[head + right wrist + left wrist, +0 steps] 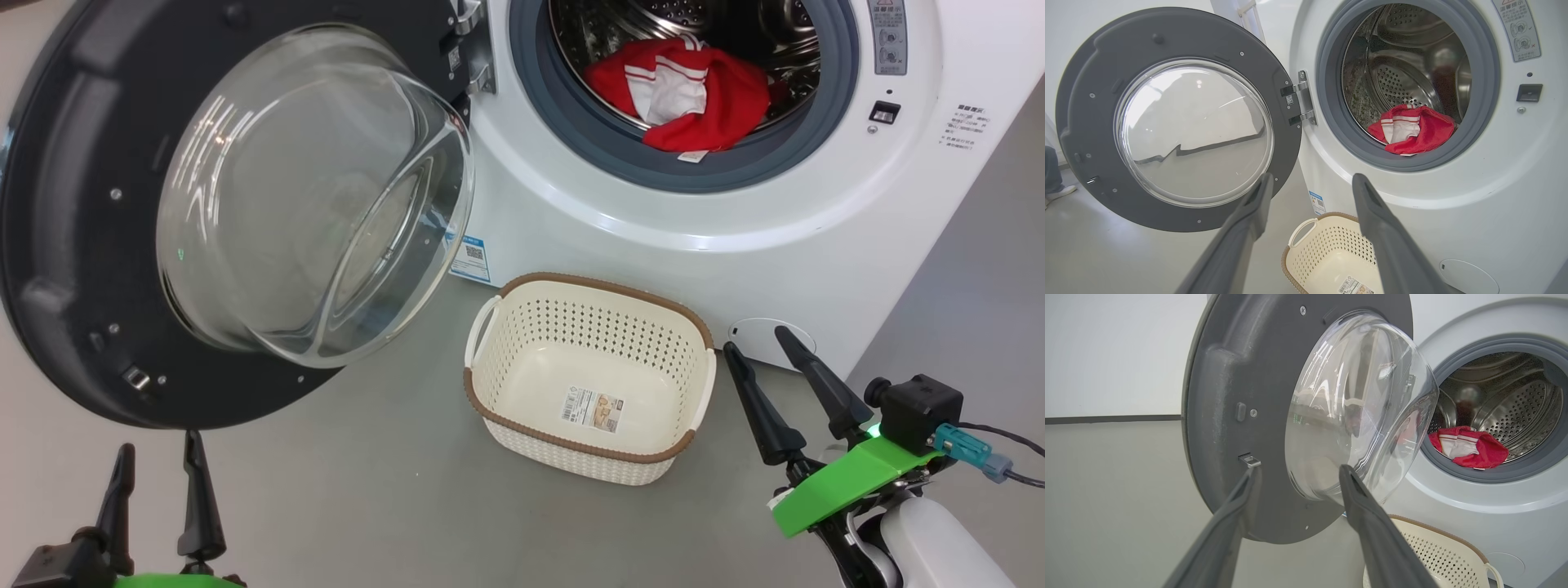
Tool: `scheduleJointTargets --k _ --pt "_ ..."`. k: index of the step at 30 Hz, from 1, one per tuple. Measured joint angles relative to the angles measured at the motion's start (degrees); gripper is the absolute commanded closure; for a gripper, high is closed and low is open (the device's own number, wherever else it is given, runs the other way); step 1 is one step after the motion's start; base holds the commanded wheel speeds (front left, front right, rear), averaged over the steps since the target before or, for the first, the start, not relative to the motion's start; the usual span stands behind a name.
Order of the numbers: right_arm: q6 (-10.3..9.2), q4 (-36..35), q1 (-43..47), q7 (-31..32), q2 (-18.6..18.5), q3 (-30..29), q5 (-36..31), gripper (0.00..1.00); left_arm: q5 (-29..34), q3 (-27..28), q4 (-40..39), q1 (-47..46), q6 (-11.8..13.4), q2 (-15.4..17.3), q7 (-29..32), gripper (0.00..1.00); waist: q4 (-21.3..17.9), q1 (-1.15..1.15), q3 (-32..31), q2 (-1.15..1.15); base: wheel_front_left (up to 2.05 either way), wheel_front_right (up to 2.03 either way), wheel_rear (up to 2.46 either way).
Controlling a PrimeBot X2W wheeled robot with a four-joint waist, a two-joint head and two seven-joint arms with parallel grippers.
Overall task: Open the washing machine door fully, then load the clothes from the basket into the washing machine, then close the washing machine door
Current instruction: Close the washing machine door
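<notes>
The washing machine door (pixel 98 245) (pixel 1229 396) (pixel 1090 134) hangs wide open to the left, its glass bowl bulging outward. Red and white clothes (pixel 686 94) (pixel 1470 447) (pixel 1414 130) lie at the front of the steel drum of the washing machine (pixel 735 237) (pixel 1494 212). The basket (pixel 588 376) (pixel 1327 253) (pixel 1437 555) stands on the floor in front of the machine with only a label on its bottom. My left gripper (pixel 159 457) (pixel 1298 471) is open, low at the left below the door. My right gripper (pixel 759 339) (pixel 1310 181) is open, just right of the basket.
Grey floor (pixel 367 490) spreads around the basket and under the door. A round cap (pixel 763 335) sits low on the machine's front behind my right fingers. A person's foot (pixel 1059 192) shows at the far left in the right wrist view.
</notes>
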Motion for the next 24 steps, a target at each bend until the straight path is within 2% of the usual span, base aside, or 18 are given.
scheduleJointTargets --k 24 --pt "0.0 0.31 0.0 0.0 -0.05 1.1 0.98 0.0 -0.01 -0.05 -0.09 0.11 0.52 0.31 0.0 0.0 -0.42 0.0 -1.2 0.0 0.0 0.0 0.0"
